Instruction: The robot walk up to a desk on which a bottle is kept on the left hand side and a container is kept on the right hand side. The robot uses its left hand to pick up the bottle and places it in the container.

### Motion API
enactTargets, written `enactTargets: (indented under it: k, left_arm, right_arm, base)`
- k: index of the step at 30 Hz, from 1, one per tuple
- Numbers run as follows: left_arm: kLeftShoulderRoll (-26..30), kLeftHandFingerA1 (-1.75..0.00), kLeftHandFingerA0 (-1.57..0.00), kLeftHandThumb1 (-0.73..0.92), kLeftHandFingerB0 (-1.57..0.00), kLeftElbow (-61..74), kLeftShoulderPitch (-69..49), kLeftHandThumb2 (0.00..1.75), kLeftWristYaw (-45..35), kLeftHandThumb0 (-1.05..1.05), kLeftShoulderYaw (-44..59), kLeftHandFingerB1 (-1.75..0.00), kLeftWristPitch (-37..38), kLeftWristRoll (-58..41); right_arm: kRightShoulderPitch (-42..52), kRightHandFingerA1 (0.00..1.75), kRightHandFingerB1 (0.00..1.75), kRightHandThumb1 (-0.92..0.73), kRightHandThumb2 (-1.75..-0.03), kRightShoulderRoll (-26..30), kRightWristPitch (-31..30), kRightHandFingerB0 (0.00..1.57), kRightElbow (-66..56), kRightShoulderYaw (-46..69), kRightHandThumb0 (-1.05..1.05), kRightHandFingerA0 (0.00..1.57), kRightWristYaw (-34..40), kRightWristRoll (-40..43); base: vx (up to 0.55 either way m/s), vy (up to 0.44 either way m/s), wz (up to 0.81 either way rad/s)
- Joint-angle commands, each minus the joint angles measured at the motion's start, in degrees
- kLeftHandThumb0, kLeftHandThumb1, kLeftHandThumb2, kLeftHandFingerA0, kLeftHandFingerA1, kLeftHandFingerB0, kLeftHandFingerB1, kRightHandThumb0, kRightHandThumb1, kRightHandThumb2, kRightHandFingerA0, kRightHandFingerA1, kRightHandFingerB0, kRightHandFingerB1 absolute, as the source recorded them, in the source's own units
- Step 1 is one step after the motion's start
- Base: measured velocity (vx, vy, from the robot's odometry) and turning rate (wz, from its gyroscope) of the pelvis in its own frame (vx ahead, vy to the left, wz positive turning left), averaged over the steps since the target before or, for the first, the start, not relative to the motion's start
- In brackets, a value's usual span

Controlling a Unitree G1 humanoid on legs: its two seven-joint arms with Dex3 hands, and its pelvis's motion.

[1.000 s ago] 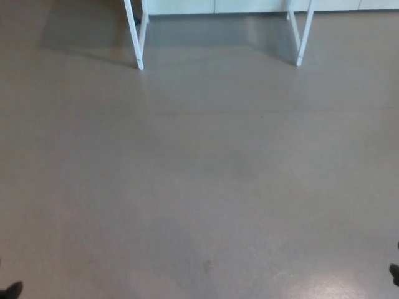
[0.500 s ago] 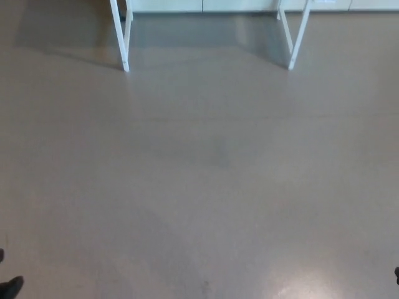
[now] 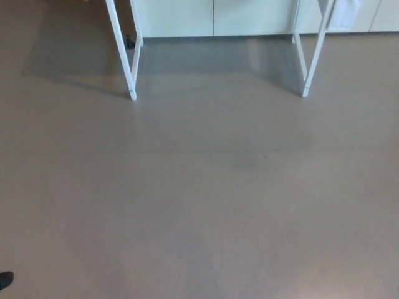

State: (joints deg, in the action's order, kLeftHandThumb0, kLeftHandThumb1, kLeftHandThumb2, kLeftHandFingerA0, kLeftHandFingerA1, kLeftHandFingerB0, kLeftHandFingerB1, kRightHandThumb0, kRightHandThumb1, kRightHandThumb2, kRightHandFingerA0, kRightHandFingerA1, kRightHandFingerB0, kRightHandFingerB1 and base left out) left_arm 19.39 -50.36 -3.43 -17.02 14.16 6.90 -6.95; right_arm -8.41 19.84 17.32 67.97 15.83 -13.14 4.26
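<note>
the head view looks down on a bare grey-brown floor (image 3: 206,199). two white desk legs (image 3: 122,47) stand at the top, one left and one right, with white cabinets (image 3: 212,17) behind them. the bottle and container are out of sight. a small dark shape at the bottom left corner (image 3: 5,280) may be the left hand; whether its fingers are apart cannot be told. the right hand does not show.

The light is even and rather dim, and the whole picture looks soft and a little blurred. The floor (image 3: 199,205) is dull grey-brown with no strong glare. A pale grey shadow lies under the white desk legs (image 3: 128,62) at 12 o'clock and spreads toward 10 o'clock. The white cabinet fronts (image 3: 212,15) at 12 o'clock are the brightest part.
</note>
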Motion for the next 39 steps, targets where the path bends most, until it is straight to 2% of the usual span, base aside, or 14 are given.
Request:
enactTargets:
  k: [1,12,14,16,17,18,22,23,24,33,34,35,36,39]
  left_arm:
    - [0.64,-0.53,-0.61,0.48,-0.29,-0.39,-1.17,0.73,0.52,-0.41,-0.25,-0.42,1.88,0.72]
    - [1.02,-0.54,-0.61,0.50,-0.30,-0.73,-3.49,0.76,0.20,-0.44,-1.27,-0.43,2.76,1.45]
    - [1.01,-0.54,-0.57,0.50,-0.29,-1.18,-4.26,0.76,-0.29,-0.44,-1.40,-0.43,3.11,1.37]
    - [1.04,-0.53,-0.56,0.50,-0.28,-2.04,-5.58,0.76,-0.95,-0.42,-1.72,-0.42,3.48,1.26]
    - [1.03,-0.41,-0.63,0.63,-0.33,-2.48,-6.48,0.59,-0.61,-0.33,-2.10,-0.32,3.54,1.56]
    - [0.96,-0.41,-0.64,0.63,-0.34,-2.94,-7.36,0.59,-0.47,-0.35,-2.39,-0.32,3.98,1.75]
    - [0.63,-0.42,-0.62,0.64,-0.32,-4.60,-10.25,0.59,-1.20,-0.35,-3.07,-0.32,5.86,1.78]
    - [0.50,-0.54,-0.53,0.49,-0.26,-5.29,-10.48,0.76,-1.32,-0.43,-3.31,-0.42,6.31,1.84]
    - [0.25,-0.44,-0.58,0.60,-0.32,-5.89,-10.16,0.58,-1.10,-0.36,-3.49,-0.32,6.23,1.95]
    - [0.56,-0.46,-0.55,0.61,-0.30,-10.68,-7.95,0.58,-1.96,-0.37,-4.15,-0.31,6.51,2.12]
    - [0.86,-0.66,-0.50,0.43,-0.16,-11.18,-7.43,0.92,-1.50,-0.27,-4.56,-0.49,6.35,2.73]
    - [0.94,-0.66,-0.50,0.43,-0.16,-11.35,-7.30,0.92,-1.37,-0.27,-4.69,-0.49,6.37,2.92]
    - [1.01,-0.48,-0.58,0.62,-0.31,-11.93,-6.91,0.61,-1.38,-0.38,-4.65,-0.32,6.29,2.92]
    - [1.42,-0.46,-0.56,0.62,-0.31,-13.03,-5.91,0.60,-0.77,-0.39,-5.43,-0.32,6.74,4.01]
  right_arm:
    - [0.91,0.48,0.44,-0.31,-0.52,0.77,1.30,0.77,0.61,-1.22,-0.59,0.91,-0.55,-0.82]
    - [3.63,0.52,0.48,-0.26,-0.63,0.73,1.91,0.72,1.55,-2.38,-0.64,0.89,-0.63,-0.96]
    - [4.66,0.48,0.43,-0.33,-0.52,0.63,2.07,0.75,1.72,-2.33,-0.58,0.93,-0.38,-0.94]
    - [6.60,0.51,0.47,-0.26,-0.63,0.46,2.42,0.72,2.09,-2.25,-0.65,0.90,0.02,-0.91]
    - [8.16,0.48,0.42,-0.34,-0.52,0.45,2.80,0.73,2.06,-1.90,-0.60,0.91,-0.41,-0.49]
    - [9.58,0.53,0.47,-0.27,-0.65,0.46,3.27,0.68,2.11,-1.71,-0.67,0.89,-0.59,-0.32]
    - [14.29,0.52,0.47,-0.27,-0.64,0.69,4.77,0.69,2.67,-1.11,-0.67,0.88,-1.58,0.02]
    - [15.34,0.48,0.42,-0.32,-0.52,0.74,5.20,0.71,2.73,-1.08,-0.60,0.92,-1.44,-0.09]
    - [15.75,0.47,0.42,-0.33,-0.52,0.95,5.45,0.71,2.86,-1.24,-0.62,0.93,-1.09,-0.41]
    - [18.29,0.48,0.42,-0.34,-0.52,1.24,6.65,0.72,3.44,-0.94,-0.61,0.95,-0.96,-0.50]
    - [18.26,0.51,0.46,-0.26,-0.63,1.24,6.48,0.70,3.66,-0.64,-0.68,0.92,-1.13,-0.12]
    - [18.22,0.51,0.46,-0.26,-0.63,1.25,6.39,0.70,3.74,-0.60,-0.68,0.92,-1.10,-0.08]
    - [18.28,0.51,0.46,-0.25,-0.63,1.31,6.19,0.70,3.65,-0.59,-0.69,0.93,-1.06,-0.06]
    - [18.27,0.51,0.46,-0.26,-0.63,1.44,6.25,0.70,3.77,-0.64,-0.69,0.91,-0.74,-0.22]
  base:
    - [0.31,-0.147,-0.01]
    - [0.34,0.018,-0.10]
    - [0.53,0.034,-0.39]
    - [0.50,0.057,0.03]
    - [0.40,0.098,0.04]
    - [0.41,0.089,0.08]
    - [0.42,0.009,0.11]
    - [0.37,-0.060,0.14]
    - [0.46,-0.089,0.18]
    - [0.54,-0.092,0.22]
    - [0.36,-0.007,-0.05]
    - [0.38,0.053,-0.16]
    - [0.37,0.067,-0.23]
    - [0.37,0.109,-0.28]
